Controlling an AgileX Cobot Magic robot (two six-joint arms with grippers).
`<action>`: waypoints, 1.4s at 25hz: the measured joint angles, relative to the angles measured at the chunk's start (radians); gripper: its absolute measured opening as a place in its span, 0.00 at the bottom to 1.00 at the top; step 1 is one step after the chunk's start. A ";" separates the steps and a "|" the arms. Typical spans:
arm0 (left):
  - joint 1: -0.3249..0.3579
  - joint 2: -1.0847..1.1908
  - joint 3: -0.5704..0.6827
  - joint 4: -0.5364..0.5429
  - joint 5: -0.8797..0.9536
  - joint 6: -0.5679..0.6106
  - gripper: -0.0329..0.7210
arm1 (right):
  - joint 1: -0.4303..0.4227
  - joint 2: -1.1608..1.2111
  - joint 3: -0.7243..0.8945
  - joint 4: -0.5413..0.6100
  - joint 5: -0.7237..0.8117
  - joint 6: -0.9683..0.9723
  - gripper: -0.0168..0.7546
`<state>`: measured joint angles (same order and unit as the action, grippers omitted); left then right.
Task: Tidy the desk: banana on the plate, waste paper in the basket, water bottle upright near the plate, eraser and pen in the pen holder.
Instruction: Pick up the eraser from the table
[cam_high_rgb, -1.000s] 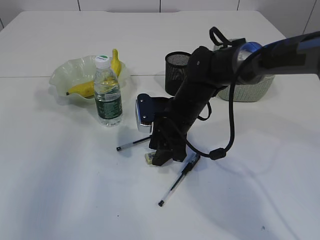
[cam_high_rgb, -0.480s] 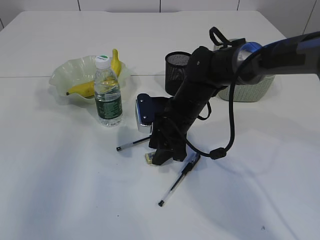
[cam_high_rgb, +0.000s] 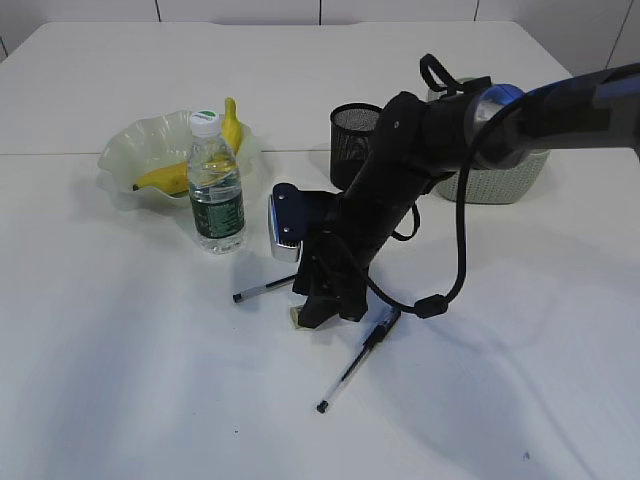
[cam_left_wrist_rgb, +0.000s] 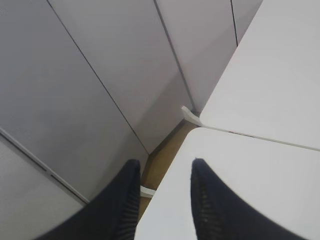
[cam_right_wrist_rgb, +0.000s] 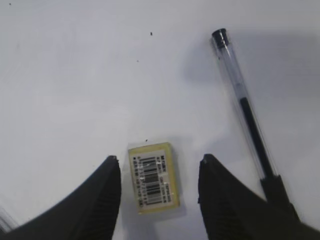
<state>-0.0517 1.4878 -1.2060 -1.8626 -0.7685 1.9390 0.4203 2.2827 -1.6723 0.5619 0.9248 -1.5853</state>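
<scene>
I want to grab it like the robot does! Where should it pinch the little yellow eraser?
Pinch the eraser across its two long side edges, coming straight down from above. It lies flat on the desk, barcode up, and the right pincer already has a finger on each side, open and apart.

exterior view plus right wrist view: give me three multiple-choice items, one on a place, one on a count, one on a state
1. Where is the curved yellow banana?
A in the ruffled pale green glass plate
B in the woven sage green basket
C on the white desk

2. How many pens lie on the desk?
A one
B two
C three

3. The right pincer is
A shut on a pen
B holding the bottle
C open around the small pale yellow eraser

Answers: 1 A, it rests inside the dish. 2 B, one on each side of the arm. 3 C, jaws flank it with gaps.
</scene>
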 joint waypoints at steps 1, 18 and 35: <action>0.000 0.000 0.000 0.000 0.000 0.000 0.36 | 0.000 0.000 0.000 0.005 0.000 0.000 0.52; 0.000 0.000 0.000 0.000 0.001 0.000 0.36 | 0.002 0.023 -0.002 0.089 -0.010 0.000 0.52; 0.000 0.000 0.000 0.000 0.001 0.000 0.36 | 0.002 0.023 -0.005 0.019 -0.004 0.000 0.52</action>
<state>-0.0520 1.4878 -1.2060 -1.8626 -0.7672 1.9390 0.4220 2.3057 -1.6768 0.5810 0.9210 -1.5853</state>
